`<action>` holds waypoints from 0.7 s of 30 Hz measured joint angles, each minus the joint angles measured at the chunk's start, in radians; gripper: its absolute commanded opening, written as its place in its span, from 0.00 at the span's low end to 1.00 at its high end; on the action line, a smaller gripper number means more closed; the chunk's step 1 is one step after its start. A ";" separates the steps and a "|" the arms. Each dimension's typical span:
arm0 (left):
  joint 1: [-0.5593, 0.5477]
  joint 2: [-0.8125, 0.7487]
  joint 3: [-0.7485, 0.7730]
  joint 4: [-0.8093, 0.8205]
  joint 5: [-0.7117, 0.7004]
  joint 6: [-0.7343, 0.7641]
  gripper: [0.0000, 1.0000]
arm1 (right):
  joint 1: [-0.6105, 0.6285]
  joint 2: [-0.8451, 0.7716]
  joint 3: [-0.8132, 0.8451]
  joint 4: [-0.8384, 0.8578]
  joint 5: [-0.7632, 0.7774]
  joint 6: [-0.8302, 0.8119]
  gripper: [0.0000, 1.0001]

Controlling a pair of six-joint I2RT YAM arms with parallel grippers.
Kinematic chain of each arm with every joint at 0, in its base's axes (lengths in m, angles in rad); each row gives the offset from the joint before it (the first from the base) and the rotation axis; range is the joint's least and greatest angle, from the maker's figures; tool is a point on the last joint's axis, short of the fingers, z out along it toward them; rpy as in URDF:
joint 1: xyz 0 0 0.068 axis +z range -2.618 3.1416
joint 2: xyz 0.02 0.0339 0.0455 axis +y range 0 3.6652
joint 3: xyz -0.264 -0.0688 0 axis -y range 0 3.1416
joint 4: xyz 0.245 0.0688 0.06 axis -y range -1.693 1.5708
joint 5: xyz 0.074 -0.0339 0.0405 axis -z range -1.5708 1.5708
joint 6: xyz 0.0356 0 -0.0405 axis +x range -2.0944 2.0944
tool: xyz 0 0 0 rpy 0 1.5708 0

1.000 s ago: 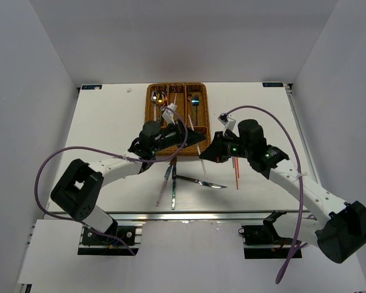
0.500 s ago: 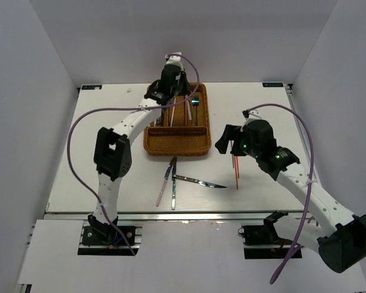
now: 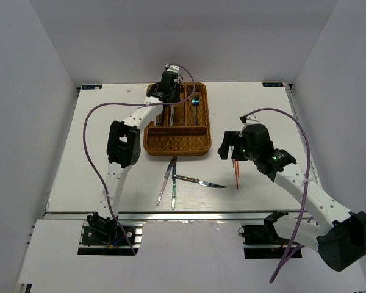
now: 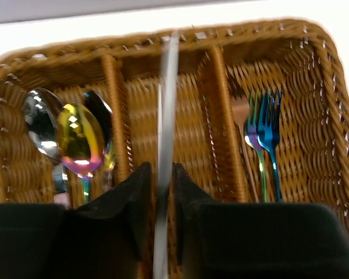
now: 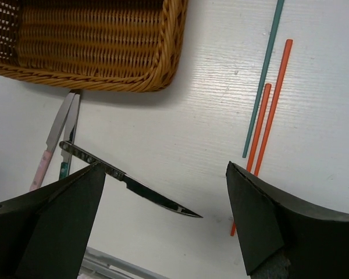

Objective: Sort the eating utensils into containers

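Observation:
The wicker tray (image 3: 177, 145) lies at the back middle of the table. My left gripper (image 3: 169, 91) hangs over its far end, fingers slightly apart. A slim silver-white utensil (image 4: 166, 116), too blurred to name, stands loose between them over the middle slot (image 4: 186, 116). Spoons (image 4: 75, 136) fill the left slot and blue forks (image 4: 266, 128) the right. My right gripper (image 3: 229, 146) is wide open above the table, holding nothing. A silver knife (image 5: 134, 186) lies below it, with two red chopsticks (image 5: 267, 116) and a green one (image 5: 262, 81) to its right.
Two more knives (image 3: 169, 183), one with a pink handle and one with a green handle, lie side by side in front of the tray, just left of the silver knife (image 3: 200, 182). The tray's near corner (image 5: 163, 70) shows in the right wrist view. White walls close in both sides.
My left arm swung from the tray's near edge out to its far end, and its fingers have parted. My right gripper opened wide and drew back to the right.

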 measured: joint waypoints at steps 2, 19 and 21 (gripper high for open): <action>-0.005 0.000 -0.026 0.009 0.021 0.004 0.81 | -0.006 0.022 0.000 -0.001 0.016 -0.003 0.89; -0.018 -0.778 -0.773 0.110 0.026 -0.291 0.98 | -0.121 0.375 0.021 -0.077 0.126 -0.032 0.28; -0.034 -0.930 -0.907 0.146 0.028 -0.321 0.98 | -0.138 0.413 0.043 -0.077 0.126 -0.042 0.26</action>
